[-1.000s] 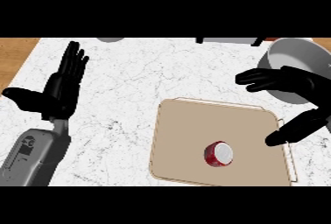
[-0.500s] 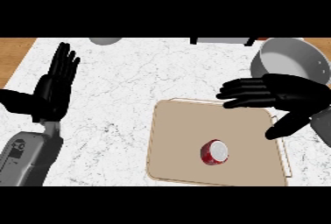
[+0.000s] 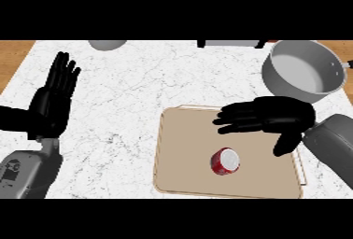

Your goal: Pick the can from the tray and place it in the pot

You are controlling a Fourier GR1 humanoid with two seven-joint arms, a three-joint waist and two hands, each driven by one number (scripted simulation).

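Note:
A red can (image 3: 225,162) with a white top stands upright near the middle of the beige tray (image 3: 183,158). My right hand (image 3: 272,116) hovers open over the tray's far part, just beyond the can and apart from it, fingers pointing left and thumb hanging down. The grey pot (image 3: 303,70) stands at the far right of the marble counter, with nothing showing inside it. At the left my left hand (image 3: 52,103) rests open with its fingers up.
A grey bowl's rim (image 3: 107,45) shows at the counter's far edge on the left, and a dark object (image 3: 231,43) sits at the far edge near the pot. Wooden surface borders the counter at both far corners.
My right hand has moved left and nearer, from beside the pot to over the tray's far part close to the can. The left hand has stayed open at the left.

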